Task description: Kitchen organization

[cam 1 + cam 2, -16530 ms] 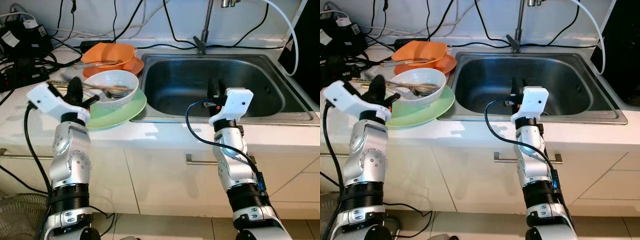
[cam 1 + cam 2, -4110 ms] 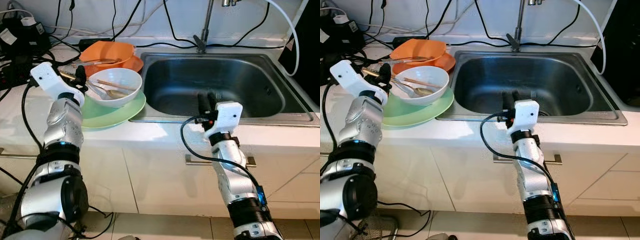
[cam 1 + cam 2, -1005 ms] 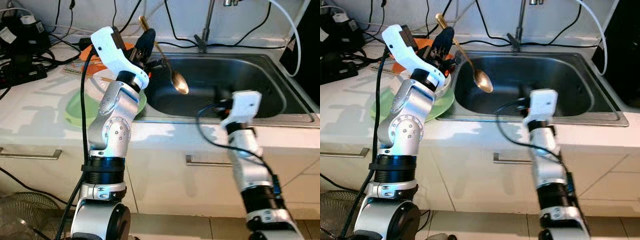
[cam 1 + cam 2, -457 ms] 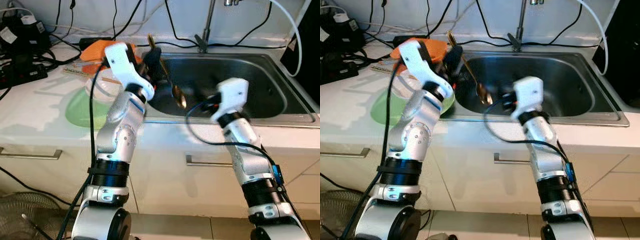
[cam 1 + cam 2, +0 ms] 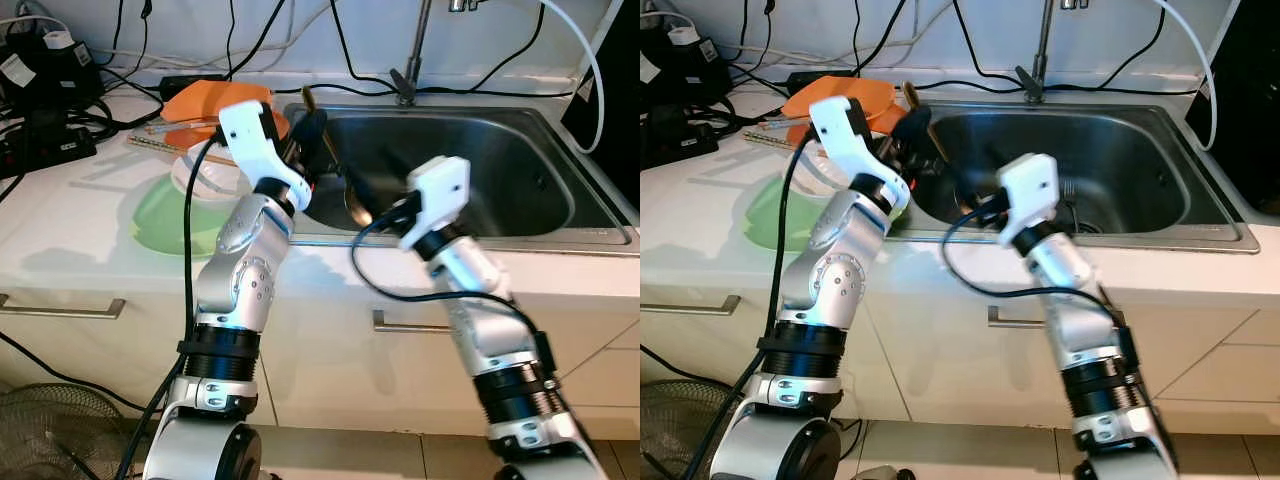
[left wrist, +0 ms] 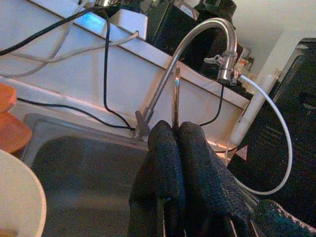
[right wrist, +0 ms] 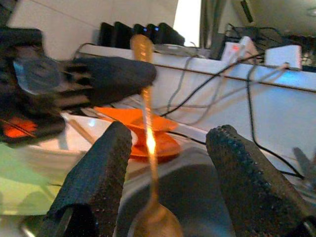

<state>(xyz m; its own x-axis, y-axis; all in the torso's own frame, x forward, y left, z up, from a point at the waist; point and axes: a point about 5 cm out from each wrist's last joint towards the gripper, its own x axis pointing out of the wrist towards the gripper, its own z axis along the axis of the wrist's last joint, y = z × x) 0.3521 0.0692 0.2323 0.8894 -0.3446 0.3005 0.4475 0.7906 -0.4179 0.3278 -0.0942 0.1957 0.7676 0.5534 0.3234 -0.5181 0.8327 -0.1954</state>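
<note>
White counter (image 5: 60,235) with steel sink (image 5: 560,225), cabinet drawers (image 5: 330,350), tiled floor (image 5: 330,455).

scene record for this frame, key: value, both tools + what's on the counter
left tool: shut on gold spoon, held over the sink's left edge
right tool: open, fingers either side of the spoon's handle, not closed on it
sink: steel, faucet behind
counter: white bowl on green plate; orange dishes behind
</note>
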